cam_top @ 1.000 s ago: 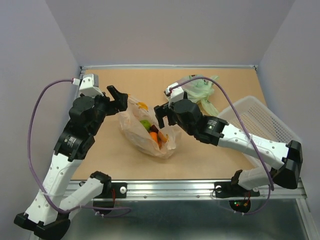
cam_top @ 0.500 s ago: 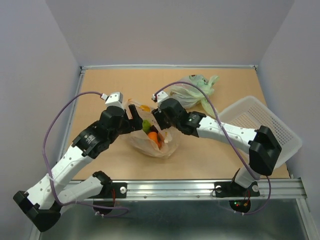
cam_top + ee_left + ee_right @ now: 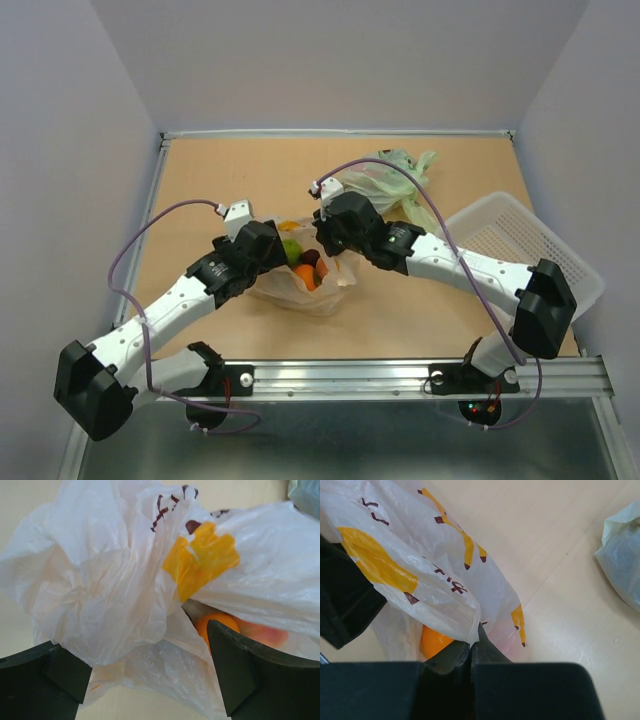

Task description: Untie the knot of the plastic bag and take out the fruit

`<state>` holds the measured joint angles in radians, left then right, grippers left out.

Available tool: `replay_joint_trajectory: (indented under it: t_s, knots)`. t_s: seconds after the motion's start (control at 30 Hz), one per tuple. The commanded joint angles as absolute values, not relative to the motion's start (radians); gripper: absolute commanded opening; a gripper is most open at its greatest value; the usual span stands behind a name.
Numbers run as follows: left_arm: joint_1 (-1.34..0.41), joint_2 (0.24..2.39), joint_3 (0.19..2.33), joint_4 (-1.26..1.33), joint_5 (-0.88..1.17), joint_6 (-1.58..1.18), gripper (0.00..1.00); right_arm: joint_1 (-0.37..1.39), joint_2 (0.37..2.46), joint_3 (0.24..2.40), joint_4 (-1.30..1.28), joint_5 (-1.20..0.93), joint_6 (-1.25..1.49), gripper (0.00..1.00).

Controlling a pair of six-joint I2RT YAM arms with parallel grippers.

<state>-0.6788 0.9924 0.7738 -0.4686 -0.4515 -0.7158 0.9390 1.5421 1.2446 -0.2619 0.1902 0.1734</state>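
- The left arm (image 3: 165, 310) and the right arm (image 3: 470, 270) are built of white tube links dotted with small dark screws, joined by rounded black joint housings (image 3: 545, 310)
- The left gripper (image 3: 150, 680) has matte black, wedge-shaped fingers (image 3: 240, 675); the right gripper (image 3: 471, 652) has the same black fingers
- A small white camera block (image 3: 238, 213) sits just behind the left gripper, and another (image 3: 325, 188) sits behind the right
- A thin purple cable (image 3: 115, 280) loops back from the left block, and a second (image 3: 430, 205) from the right
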Motion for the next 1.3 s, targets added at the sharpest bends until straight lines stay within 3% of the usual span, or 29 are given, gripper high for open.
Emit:
replay_joint_trajectory:
  t_s: [0.0, 0.23, 0.4, 0.57, 0.6, 0.7, 1.0, 1.27]
  knots:
    - [-0.681, 1.043, 0.758, -0.37, -0.557, -0.756, 0.99, 0.943, 1.502, 1.252, -0.235, 0.137, 0.196, 0.0]
    - [-0.673, 1.169, 0.715, -0.302, -0.641, -0.816, 0.94, 0.942, 1.448, 1.23, -0.235, 0.107, 0.206, 0.01]
    - [-0.664, 1.241, 0.715, -0.261, -0.647, -0.818, 0.79, 0.943, 1.424, 1.204, -0.235, 0.121, 0.219, 0.01]
    - [-0.664, 1.29, 0.704, -0.256, -0.635, -0.824, 0.46, 0.943, 1.416, 1.192, -0.235, 0.175, 0.233, 0.0]
    - [-0.664, 1.286, 0.701, -0.253, -0.632, -0.821, 0.29, 0.942, 1.416, 1.189, -0.235, 0.211, 0.232, 0.0]
    - [-0.664, 1.264, 0.696, -0.25, -0.63, -0.799, 0.0, 0.924, 1.42, 1.171, -0.235, 0.29, 0.232, 0.01]
    - [-0.66, 1.016, 0.692, -0.29, -0.543, -0.663, 0.0, 0.537, 1.52, 1.143, -0.221, 0.269, 0.313, 0.01]
    - [-0.65, 0.787, 0.698, -0.44, -0.443, -0.652, 0.0, 0.483, 1.624, 1.206, -0.209, 0.248, 0.367, 0.01]
